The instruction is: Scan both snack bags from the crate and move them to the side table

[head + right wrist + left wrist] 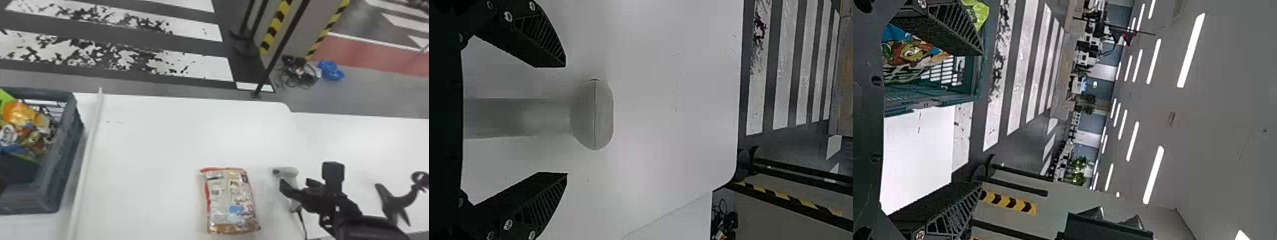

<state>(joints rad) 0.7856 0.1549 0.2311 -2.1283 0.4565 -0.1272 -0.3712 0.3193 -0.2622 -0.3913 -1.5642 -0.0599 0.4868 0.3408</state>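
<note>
A snack bag (231, 201) with a red edge lies flat on the white table in the head view. To its right my right gripper (292, 195) is at the pale handheld scanner (289, 172). In the right wrist view my right gripper (565, 119) stands open, its fingers on either side of the scanner's handle (519, 118), with gaps between. Colourful snack packaging (24, 127) fills part of the dark crate (60, 153) at the far left. The left wrist view has my open left gripper (982, 119) by the crate (933, 95), with a printed bag (910, 55) inside it.
A raised pale strip (86, 159) runs between the crate and the snack bag. A black curved object (394, 202) stands to the right of the right arm. Beyond the table's far edge are black poles and striped barriers (273, 28).
</note>
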